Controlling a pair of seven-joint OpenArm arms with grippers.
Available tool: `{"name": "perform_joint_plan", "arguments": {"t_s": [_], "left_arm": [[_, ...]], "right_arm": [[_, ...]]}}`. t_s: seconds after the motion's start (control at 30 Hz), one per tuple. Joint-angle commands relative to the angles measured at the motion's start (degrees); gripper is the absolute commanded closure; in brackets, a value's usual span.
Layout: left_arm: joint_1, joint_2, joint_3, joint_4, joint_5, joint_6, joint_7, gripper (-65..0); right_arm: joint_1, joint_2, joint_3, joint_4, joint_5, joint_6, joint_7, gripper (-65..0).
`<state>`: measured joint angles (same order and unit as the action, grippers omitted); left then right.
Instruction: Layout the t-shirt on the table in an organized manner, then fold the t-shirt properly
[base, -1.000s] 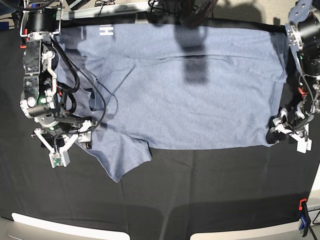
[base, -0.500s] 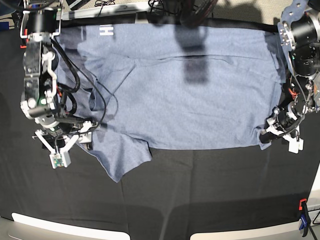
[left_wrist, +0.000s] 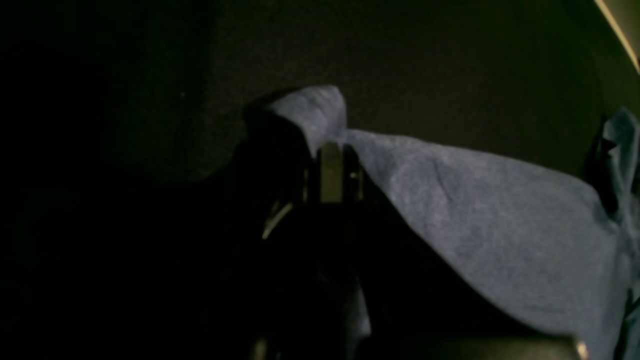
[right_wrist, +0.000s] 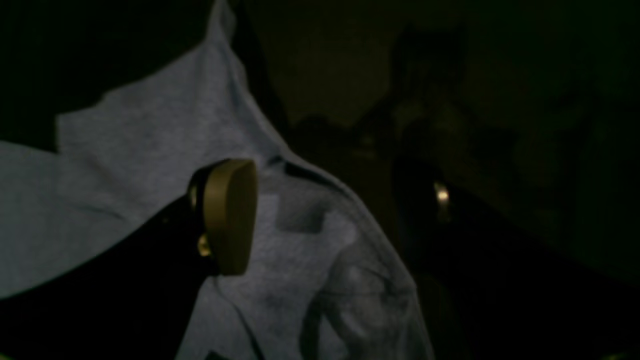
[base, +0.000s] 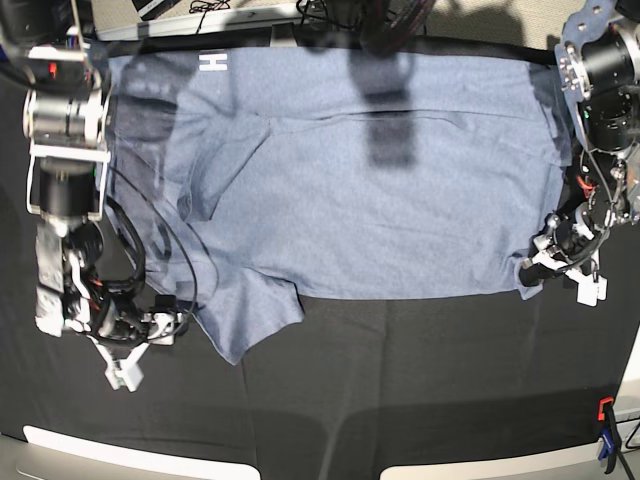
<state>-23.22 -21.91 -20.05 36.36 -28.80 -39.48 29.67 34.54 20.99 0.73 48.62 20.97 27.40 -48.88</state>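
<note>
Risk: left claw (base: 537, 268) is closed on only a small pinch of the shirt (base: 360, 180) at its lower hem corner; in the left wrist view a nub of cloth pokes out just past the tips, so a quick pull could slip it free, or drag the body and wrinkle what already lies flat. Right claw (base: 160, 325) stands open, holding nothing, with one pad (right_wrist: 230, 215) over the sleeve; if it shuts here it may bunch two layers. Shirt lies spread on the black surface (base: 400, 380), mostly flat, its body stretching away from the left claw's tips, the loose sleeve directly beside and under the right claw.
</note>
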Motion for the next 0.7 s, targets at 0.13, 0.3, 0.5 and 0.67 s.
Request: {"name": "perform_joint_plan", "arguments": {"t_s": [0.13, 0.3, 0.5, 0.67], "left_arm": [[-1.4, -1.0, -0.2, 0.7, -0.6, -0.5, -0.6, 0.0], [-1.4, -1.0, -0.2, 0.7, -0.6, -0.5, -0.6, 0.0], [-1.4, -1.0, -0.2, 0.7, -0.6, -0.5, -0.6, 0.0], [-1.4, -1.0, -0.2, 0.7, -0.6, -0.5, -0.5, 0.0]], "right_arm": [[4.8, 0.2, -6.6, -5.6, -0.2, 2.1, 4.0, -41.1], [4.7, -1.4, -11.4, -5.9, -4.4, 1.6, 5.7, -41.1], [4.6, -4.1, -11.8, -6.7, -9.8, 0.3, 6.7, -41.1], [4.7, -4.1, -11.8, -10.4, -14.5, -1.8, 10.9, -41.0]]}}
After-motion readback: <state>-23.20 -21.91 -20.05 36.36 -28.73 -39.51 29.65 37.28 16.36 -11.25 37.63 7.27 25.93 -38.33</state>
